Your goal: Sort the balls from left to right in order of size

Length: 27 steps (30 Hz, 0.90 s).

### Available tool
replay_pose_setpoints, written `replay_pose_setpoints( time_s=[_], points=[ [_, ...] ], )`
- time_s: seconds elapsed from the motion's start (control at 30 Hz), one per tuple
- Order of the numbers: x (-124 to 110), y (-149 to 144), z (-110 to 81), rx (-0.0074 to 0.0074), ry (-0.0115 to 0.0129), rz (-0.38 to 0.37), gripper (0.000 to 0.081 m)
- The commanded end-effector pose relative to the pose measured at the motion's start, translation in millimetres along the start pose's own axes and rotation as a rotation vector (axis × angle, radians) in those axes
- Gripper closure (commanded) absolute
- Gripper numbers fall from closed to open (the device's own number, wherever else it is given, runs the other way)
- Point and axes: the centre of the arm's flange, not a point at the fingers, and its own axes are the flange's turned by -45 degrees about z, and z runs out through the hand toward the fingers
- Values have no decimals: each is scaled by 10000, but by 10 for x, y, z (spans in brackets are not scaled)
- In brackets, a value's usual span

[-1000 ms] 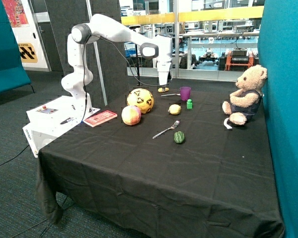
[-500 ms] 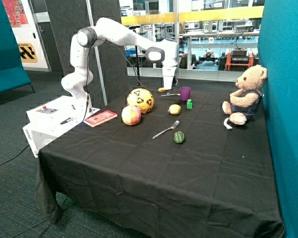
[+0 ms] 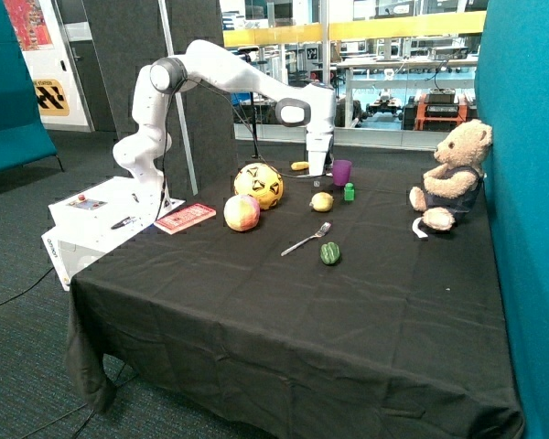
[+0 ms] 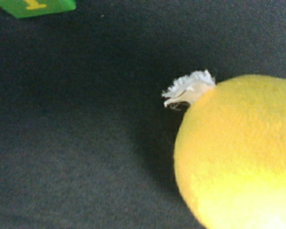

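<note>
Item: small yellow ball [image 3: 321,202] on the table [image 3: 284,302], between big yellow ball [image 3: 258,185] and green block [image 3: 349,192]. Gripper [image 3: 318,170] hovers just behind and above it, near purple cup [image 3: 341,172]; ball lies below, slightly forward. Finger spread: cannot tell.

The table [image 3: 256,311] is draped in matt black cloth with a fine woven grain, on which the small yellow ball [image 4: 238,152] looks soft and slightly fuzzy, with a frayed white fabric tag [image 4: 188,88] at its seam. The large yellow ball [image 3: 258,185] and the pink-and-yellow ball [image 3: 242,212] appear smooth with a faint sheen, the fork [image 3: 306,240] is shiny metal, and the purple cup [image 3: 341,172] is probably plastic. The teddy bear [image 3: 453,176] is plush, the arm [image 3: 229,69] glossy white.
</note>
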Motion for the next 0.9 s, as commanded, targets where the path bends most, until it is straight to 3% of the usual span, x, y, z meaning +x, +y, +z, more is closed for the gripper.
replay_pose_setpoints(
  time_s=[0.0,0.4,0.87],
  points=[
    [63,72,184,18,50,42,0],
    [46,135,349,18,50,-63,0],
    [136,125,372,18,50,-246,0]
  ],
)
